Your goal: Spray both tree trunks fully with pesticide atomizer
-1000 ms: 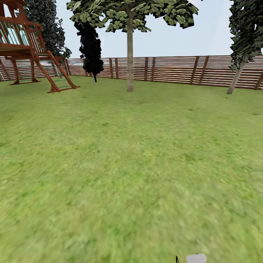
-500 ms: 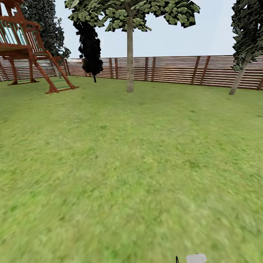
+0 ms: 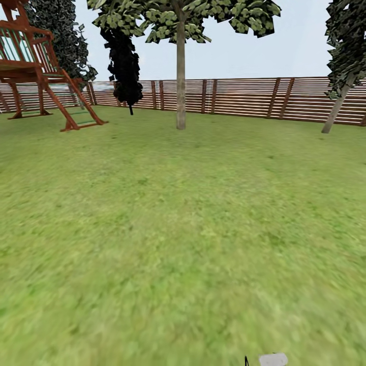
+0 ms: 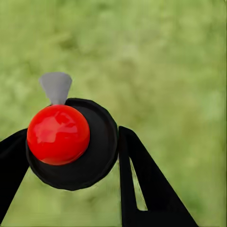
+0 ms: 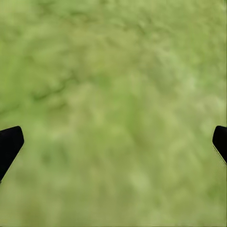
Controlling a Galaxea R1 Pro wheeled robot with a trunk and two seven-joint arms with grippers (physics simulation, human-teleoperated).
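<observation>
While the robot stands on the wide green lawn (image 3: 168, 229), the left gripper (image 4: 71, 156) is closed on the pesticide atomizer (image 4: 78, 151), a dark round bottle with a red ball and a small grey nozzle on top, squeezed between the two black fingers (image 4: 142, 184) above the blurry grass. The right gripper (image 5: 113, 142) is spread wide apart over the grass and holds nothing, with only its two dark fingertips (image 5: 9, 144) seen at the sides. Far ahead, one tree (image 3: 181, 66) with a pale straight trunk stands before the brown slatted fence (image 3: 244, 96), a second tree (image 3: 340, 71) with a leaning trunk stands at the right, and a black-leaved tree (image 3: 124, 61) and a wooden play tower (image 3: 35, 66) stand at the left.
</observation>
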